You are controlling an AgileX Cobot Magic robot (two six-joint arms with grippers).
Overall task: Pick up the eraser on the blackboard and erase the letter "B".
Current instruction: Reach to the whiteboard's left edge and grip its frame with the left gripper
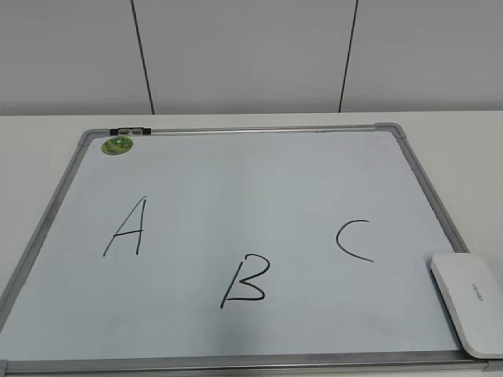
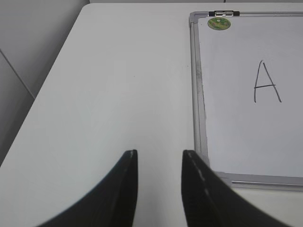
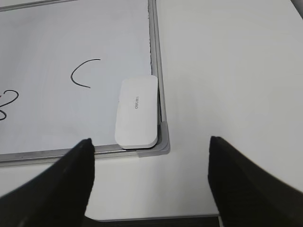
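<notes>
A white table (image 1: 47, 133) carries the blackboard (image 1: 236, 129), a white board in a silver-grey frame with grey corner caps, set before pale wall panels (image 1: 244, 55) split by dark vertical seams. Hand-drawn black letters read "A" (image 1: 127, 227), the letter "B" (image 1: 245, 281) and "C" (image 1: 354, 240) from left to right, the B lowest and nearest the board's front edge. A round green magnet (image 1: 117, 144) sits in the far left corner beside a small black-and-silver clip (image 1: 130, 130) on the top rail. The eraser (image 3: 137, 112) lies in the front right corner, its long side against the right rail, its grey lettering too small to read. Bare tabletop lies open left and right of the frame. The left gripper (image 2: 159, 163) hovers over the table just off the front left corner, jaws narrowly parted and empty; the right gripper (image 3: 151, 156) hangs near the eraser, jaws spread wide, holding nothing.
</notes>
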